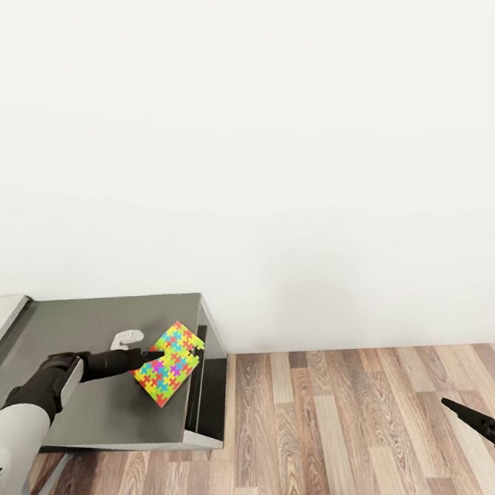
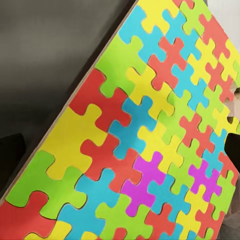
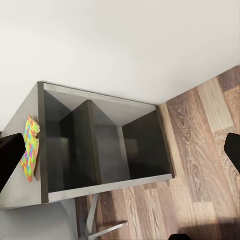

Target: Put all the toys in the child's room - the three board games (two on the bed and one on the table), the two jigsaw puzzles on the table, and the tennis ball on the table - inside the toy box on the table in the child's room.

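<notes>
A bare white wall [image 1: 263, 122] rises behind the dark grey counter [image 1: 91, 421]. The left hand [image 1: 147, 358] is at a jigsaw puzzle [image 1: 169, 363] at the counter's end. The right hand [image 1: 463, 413] hangs over the wood floor [image 1: 340, 437], fingers spread apart.

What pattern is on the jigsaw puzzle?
Interlocking yellow, red, green, blue and purple pieces on the jigsaw puzzle; clearest in left wrist view.

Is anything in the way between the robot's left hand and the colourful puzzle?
No, nothing is in the way. The left hand is already right at the jigsaw puzzle, at its edge, on the dark grey table. The left wrist view shows the puzzle very close up. Whether the hand is actually gripping it can't be told.
</notes>
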Tool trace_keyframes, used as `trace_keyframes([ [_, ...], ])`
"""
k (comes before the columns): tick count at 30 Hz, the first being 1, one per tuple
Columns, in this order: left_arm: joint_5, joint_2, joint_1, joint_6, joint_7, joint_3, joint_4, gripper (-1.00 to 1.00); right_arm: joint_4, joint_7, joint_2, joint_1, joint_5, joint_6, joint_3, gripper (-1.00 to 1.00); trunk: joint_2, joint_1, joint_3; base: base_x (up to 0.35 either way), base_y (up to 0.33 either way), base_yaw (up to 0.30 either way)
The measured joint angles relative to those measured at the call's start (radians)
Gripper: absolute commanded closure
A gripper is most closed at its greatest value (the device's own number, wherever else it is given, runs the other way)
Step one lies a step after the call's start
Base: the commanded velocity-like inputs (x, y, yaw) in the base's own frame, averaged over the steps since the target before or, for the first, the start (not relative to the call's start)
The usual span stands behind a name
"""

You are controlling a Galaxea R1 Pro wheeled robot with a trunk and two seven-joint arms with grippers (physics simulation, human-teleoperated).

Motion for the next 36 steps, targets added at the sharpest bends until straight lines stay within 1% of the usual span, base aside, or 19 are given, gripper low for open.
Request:
trace_keyframes([
  [10, 0.004, 0.0, -0.001, -0.001, -0.011, 0.002, 0.001, -1.0, 0.0, 0.001, 0.0, 0.0, 0.0, 0.0, 0.0, -1.0, 0.0, 0.0, -0.003, 0.0, 0.0, 0.0],
  [14, 0.001, 0.0, 0.0, -0.001, -0.068, 0.0, 0.001, -1.0, 0.0, 0.001, 0.0, 0.0, 0.0, 0.0, 0.0, -1.0, 0.0, 0.0, -0.003, 0.0, 0.0, 0.0],
  [18, -0.001, 0.0, 0.0, 0.0, -0.092, 0.0, 0.001, -1.0, 0.0, 0.001, 0.0, 0.0, 0.0, 0.0, 0.0, -1.0, 0.0, 0.0, -0.003, 0.0, 0.0, 0.0],
  [29, -0.001, 0.002, 0.0, -0.002, -0.094, -0.001, 0.0, -1.0, 0.0, 0.001, 0.0, 0.0, 0.0, 0.0, 0.0, -1.0, 0.0, 0.0, -0.003, 0.0, 0.0, 0.0],
  [31, 0.001, 0.007, 0.0, -0.003, -0.096, 0.005, -0.002, -1.0, 0.0, 0.001, 0.0, 0.0, 0.0, 0.0, 0.0, -1.0, 0.0, 0.0, -0.003, 0.0, 0.0, 0.0],
  [33, 0.005, 0.02, 0.0, -0.003, -0.099, 0.012, -0.006, -1.0, 0.0, 0.001, 0.001, 0.0, 0.0, -0.001, 0.0, -1.0, 0.0, 0.0, -0.003, 0.0, 0.0, 0.0],
  [35, 0.007, 0.035, -0.001, -0.002, -0.101, 0.018, -0.013, -1.0, 0.0, 0.001, 0.001, 0.0, 0.0, -0.001, 0.0, -1.0, 0.0, 0.0, -0.003, 0.0, 0.0, 0.0],
  [36, 0.01, 0.053, -0.001, 0.001, -0.103, 0.028, -0.027, -1.0, 0.0, 0.001, 0.001, -0.001, 0.0, -0.001, 0.0, -1.0, 0.0, 0.0, -0.003, 0.0, 0.0, 0.0],
])
